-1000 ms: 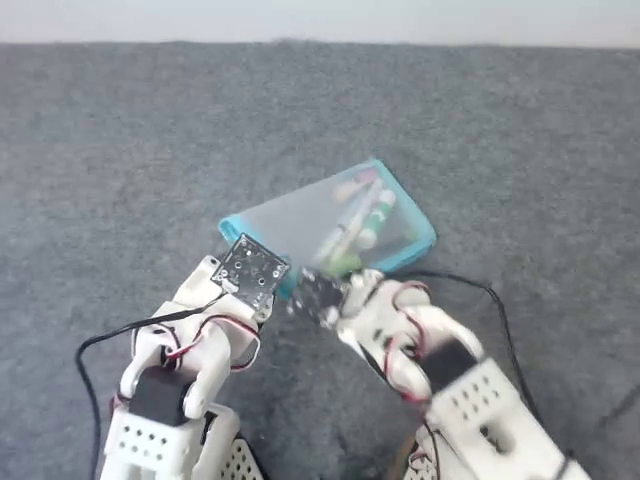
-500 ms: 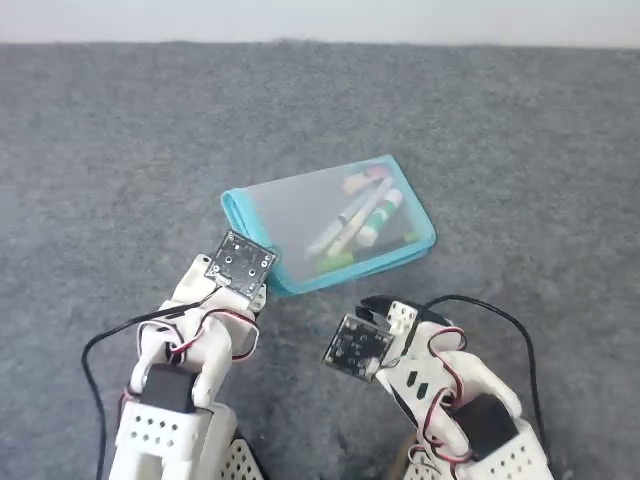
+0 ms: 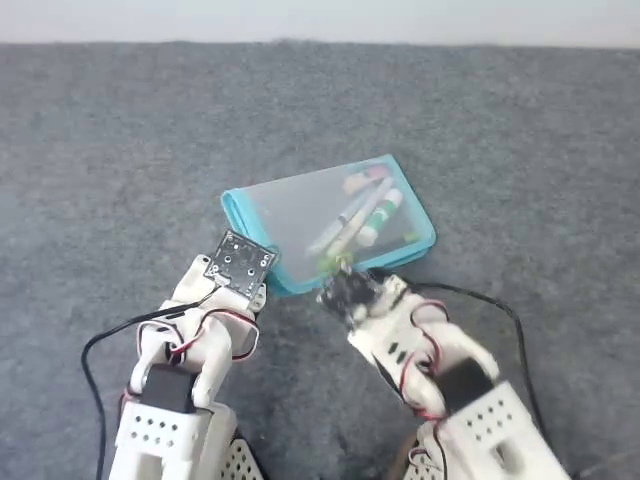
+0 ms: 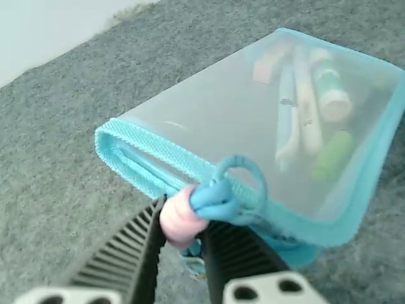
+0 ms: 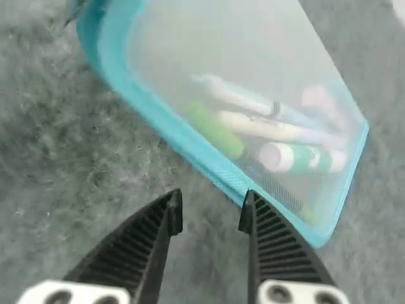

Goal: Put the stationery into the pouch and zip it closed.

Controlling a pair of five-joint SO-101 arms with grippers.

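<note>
Left wrist view shows the left hand pinching the teal zip pull loop and a pink lump at a corner of the translucent teal-edged pouch, its left end held up off the grey carpeted counter with the pens and markers already inside. The right hand hangs spread beside the pouch's long edge. Whether the zip is fully shut cannot be made out.

A grey, fuzzy table covering runs back to a pale wall along the far edge.
</note>
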